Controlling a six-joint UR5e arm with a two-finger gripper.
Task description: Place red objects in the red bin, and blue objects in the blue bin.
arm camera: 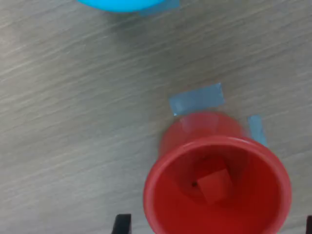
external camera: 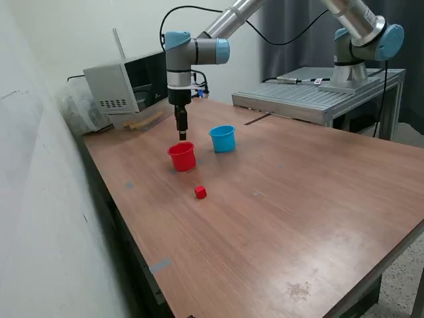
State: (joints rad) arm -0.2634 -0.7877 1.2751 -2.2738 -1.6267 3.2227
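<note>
The red bin (external camera: 182, 158) stands on the wooden table, and the light-blue bin (external camera: 223, 138) stands just to its right in the exterior view. My gripper (external camera: 181, 134) hangs directly above the red bin, open and empty. In the wrist view the red bin (arm camera: 170, 195) sits below the gripper (arm camera: 214, 228), with one red cube (arm camera: 214, 187) lying on its bottom. Only the rim of the blue bin (arm camera: 122, 5) shows there. A second red cube (external camera: 200, 192) lies on the table in front of the red bin. No blue cubes are in view.
A white box-shaped device (external camera: 116, 86) and wooden strips (external camera: 149, 120) lie at the table's far corner. A grey metal platform (external camera: 311, 93) stands behind the table. Blue tape pieces (arm camera: 197, 99) are stuck to the table next to the red bin.
</note>
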